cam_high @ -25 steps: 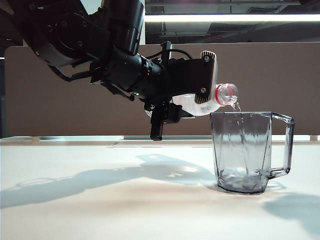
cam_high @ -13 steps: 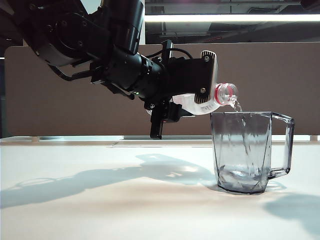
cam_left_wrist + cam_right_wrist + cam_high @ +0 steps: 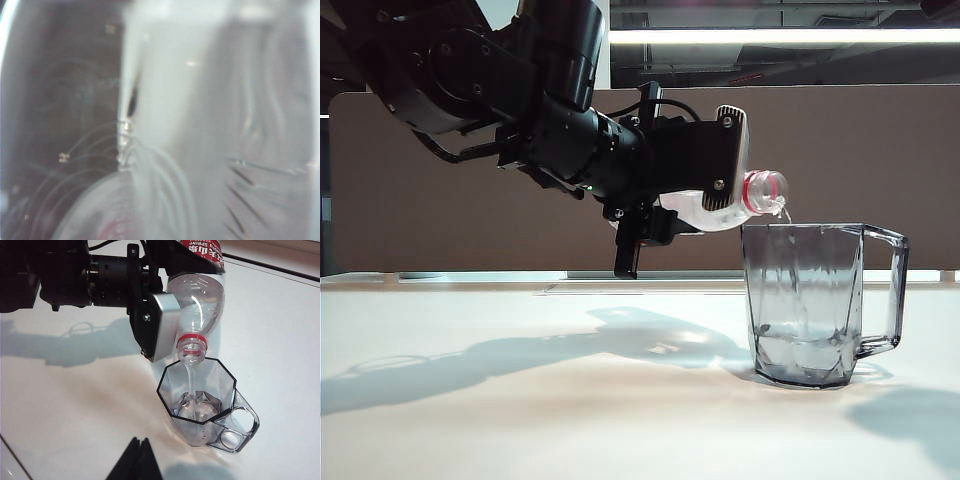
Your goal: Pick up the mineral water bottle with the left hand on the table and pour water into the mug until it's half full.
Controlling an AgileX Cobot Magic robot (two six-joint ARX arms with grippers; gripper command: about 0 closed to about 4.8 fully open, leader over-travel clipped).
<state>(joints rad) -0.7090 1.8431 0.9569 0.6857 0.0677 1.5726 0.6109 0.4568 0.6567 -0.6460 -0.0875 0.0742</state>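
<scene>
The clear mineral water bottle [image 3: 705, 210] lies tipped almost level, and my left gripper [image 3: 725, 190] is shut on its body. Its red neck ring [image 3: 752, 192] sits just above the rim of the smoky faceted mug [image 3: 810, 300]. A thin stream of water falls into the mug [image 3: 205, 405], whose lower part holds water. In the right wrist view the bottle [image 3: 197, 295] hangs mouth-down over the mug beside the silver-plated finger [image 3: 160, 325]. The left wrist view is a blur of bottle plastic [image 3: 165, 100]. My right gripper [image 3: 140, 441] hovers shut above the table [image 3: 520, 400], short of the mug.
The mug's squared handle [image 3: 890, 290] points right, away from the left arm. A brown partition wall [image 3: 420, 200] runs behind the table's far edge. The arm's shadow [image 3: 520, 360] falls on the white top left of the mug.
The water level in the mug has risen. The bottle's mouth has drawn slightly back toward the left, and the stream has thinned. The right gripper's earlier state is not shown.
</scene>
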